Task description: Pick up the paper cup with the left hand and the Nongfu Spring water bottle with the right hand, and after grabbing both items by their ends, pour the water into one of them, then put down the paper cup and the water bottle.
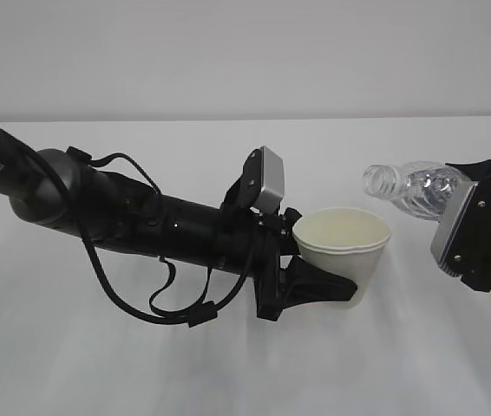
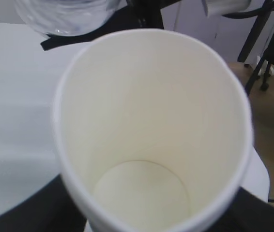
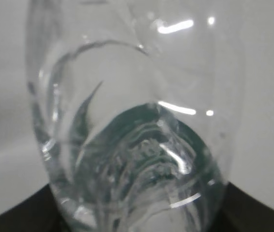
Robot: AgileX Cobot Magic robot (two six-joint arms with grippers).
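The left claw (image 1: 315,282) clasps the light, crushable paper cup (image 1: 343,251) low down; the right claw (image 1: 480,238) holds the thin, slippery bottle (image 1: 415,186) at its base.

I count one paper cup (image 1: 343,247), sitting centre-right of the exterior frame and filling my left wrist view. One water bottle (image 1: 415,187), at the upper right of that frame, and it crowds my right wrist view. Two arms of mine: my left hand (image 1: 315,279) at centre, my right hand (image 1: 475,234) at the right edge. One white table (image 1: 228,364) spans the lower frame.
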